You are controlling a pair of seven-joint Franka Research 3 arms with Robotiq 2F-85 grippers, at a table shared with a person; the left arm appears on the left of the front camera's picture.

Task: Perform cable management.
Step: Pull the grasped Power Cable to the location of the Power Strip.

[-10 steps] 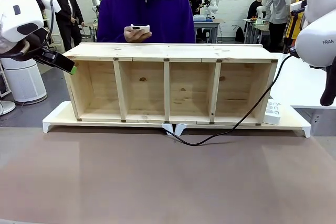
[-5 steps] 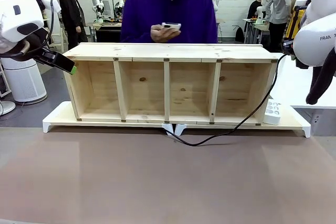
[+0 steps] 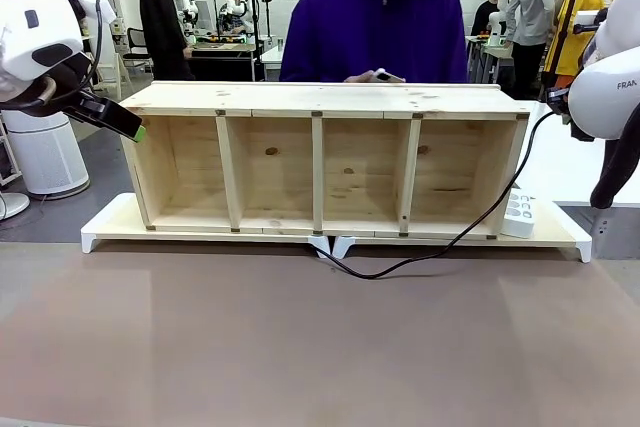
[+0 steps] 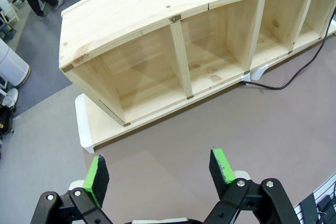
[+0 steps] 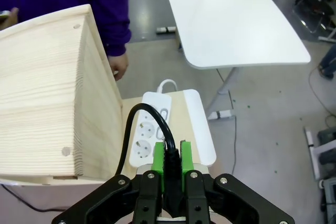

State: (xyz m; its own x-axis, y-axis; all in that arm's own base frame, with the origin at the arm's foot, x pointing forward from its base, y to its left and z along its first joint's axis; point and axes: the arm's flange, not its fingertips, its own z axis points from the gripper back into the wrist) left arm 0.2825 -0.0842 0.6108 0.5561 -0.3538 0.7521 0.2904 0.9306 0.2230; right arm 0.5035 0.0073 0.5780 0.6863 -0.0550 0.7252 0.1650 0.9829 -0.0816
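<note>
The cable (image 3: pixel 480 215), thin and black, drops from the upper right past the shelf's right end. It sags onto the table and runs left to the gap between the white risers. In the right wrist view my right gripper (image 5: pixel 170 162) is shut on the cable (image 5: pixel 157 121), which arches up from the green pads and falls beside the shelf wall. The white power strip (image 5: pixel 148 132) lies just below, and it rests on the riser (image 3: pixel 520 215). My left gripper (image 4: pixel 157 170) hangs open and holds nothing, high off the shelf's left end (image 3: pixel 132 129).
A wooden shelf (image 3: pixel 320 99) with several open compartments stands on white risers (image 3: pixel 110 227). A person in a purple hoodie (image 3: pixel 375 27) stands behind it holding a phone. A white table (image 5: pixel 236 19) stands to the right. The brown tabletop (image 3: pixel 320 347) spreads in front.
The person has stepped to the right and lowered the phone to the shelf top. My right arm has shifted slightly. The cable's held end has shifted with it, and my left arm has stayed put.
</note>
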